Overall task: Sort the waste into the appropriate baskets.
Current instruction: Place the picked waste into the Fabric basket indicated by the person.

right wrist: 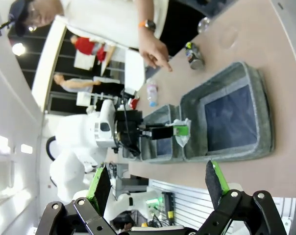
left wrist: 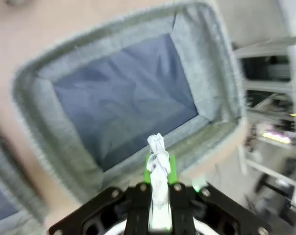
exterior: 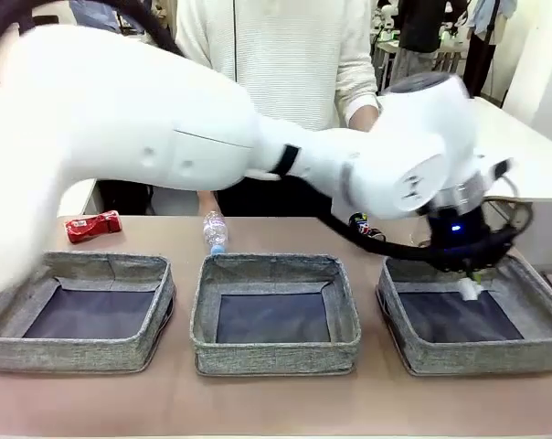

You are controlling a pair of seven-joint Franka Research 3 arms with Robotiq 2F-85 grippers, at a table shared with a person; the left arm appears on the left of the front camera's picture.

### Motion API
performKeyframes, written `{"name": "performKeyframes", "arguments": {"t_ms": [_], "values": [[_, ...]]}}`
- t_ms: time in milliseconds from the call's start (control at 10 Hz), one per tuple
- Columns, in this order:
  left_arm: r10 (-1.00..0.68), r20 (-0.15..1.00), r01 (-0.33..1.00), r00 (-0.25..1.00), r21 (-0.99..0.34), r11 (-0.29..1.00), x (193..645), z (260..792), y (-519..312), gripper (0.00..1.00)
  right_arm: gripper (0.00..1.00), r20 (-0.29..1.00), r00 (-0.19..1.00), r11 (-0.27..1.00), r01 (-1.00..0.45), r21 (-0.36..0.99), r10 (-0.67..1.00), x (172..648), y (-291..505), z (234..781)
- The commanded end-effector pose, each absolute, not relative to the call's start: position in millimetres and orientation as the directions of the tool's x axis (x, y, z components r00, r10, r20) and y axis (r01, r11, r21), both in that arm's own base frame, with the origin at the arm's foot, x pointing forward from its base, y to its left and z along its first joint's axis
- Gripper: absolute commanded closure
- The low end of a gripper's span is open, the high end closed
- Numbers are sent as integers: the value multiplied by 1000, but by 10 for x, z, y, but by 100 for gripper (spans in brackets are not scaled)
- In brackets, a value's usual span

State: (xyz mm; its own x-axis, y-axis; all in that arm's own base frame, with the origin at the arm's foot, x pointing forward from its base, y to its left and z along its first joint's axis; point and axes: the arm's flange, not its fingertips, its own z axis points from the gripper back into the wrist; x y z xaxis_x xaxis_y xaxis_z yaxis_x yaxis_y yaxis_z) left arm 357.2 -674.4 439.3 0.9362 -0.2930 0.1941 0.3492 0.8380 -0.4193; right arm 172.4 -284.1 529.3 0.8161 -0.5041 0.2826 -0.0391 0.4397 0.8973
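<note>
Our left gripper (left wrist: 159,171) is clamped on the small white paper wad (left wrist: 155,147), held above the rightmost basket (left wrist: 64,152), close over one wall. Our right gripper (right wrist: 158,178) stands spread and empty. If we let go here, the light wad may clip the rim and land outside.

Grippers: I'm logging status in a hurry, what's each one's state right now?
Left gripper: shut on the paper wad, over a basket.
Right gripper: open, holding nothing.

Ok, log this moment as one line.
left gripper: shut on paper wad over right basket | right gripper: open, holding nothing | red can: on table behind left basket | bottle: behind middle basket
</note>
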Motion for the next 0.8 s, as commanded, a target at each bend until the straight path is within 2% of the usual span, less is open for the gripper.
{"name": "performKeyframes", "arguments": {"t_ms": [0, 500, 600, 700], "values": [[-302, 198, 357, 932, -372, 857, 3869, 4754, -7306, 90, 0, 287, 808, 438, -39, 898, -515, 1704, -2848, 5298], [-289, 166, 331, 943, -367, 869, 3916, 4681, -7271, 90, 0, 287, 808, 438, -39, 898, -515, 1704, -2848, 5298], [-307, 151, 342, 939, -352, 871, 3919, 4681, -7255, 69, 0, 287, 808, 438, -39, 898, -515, 1704, -2848, 5298], [-309, 154, 344, 938, -336, 877, 3919, 4682, -7241, 33, 0, 287, 808, 438, -39, 898, -515, 1704, -2848, 5298]]}}
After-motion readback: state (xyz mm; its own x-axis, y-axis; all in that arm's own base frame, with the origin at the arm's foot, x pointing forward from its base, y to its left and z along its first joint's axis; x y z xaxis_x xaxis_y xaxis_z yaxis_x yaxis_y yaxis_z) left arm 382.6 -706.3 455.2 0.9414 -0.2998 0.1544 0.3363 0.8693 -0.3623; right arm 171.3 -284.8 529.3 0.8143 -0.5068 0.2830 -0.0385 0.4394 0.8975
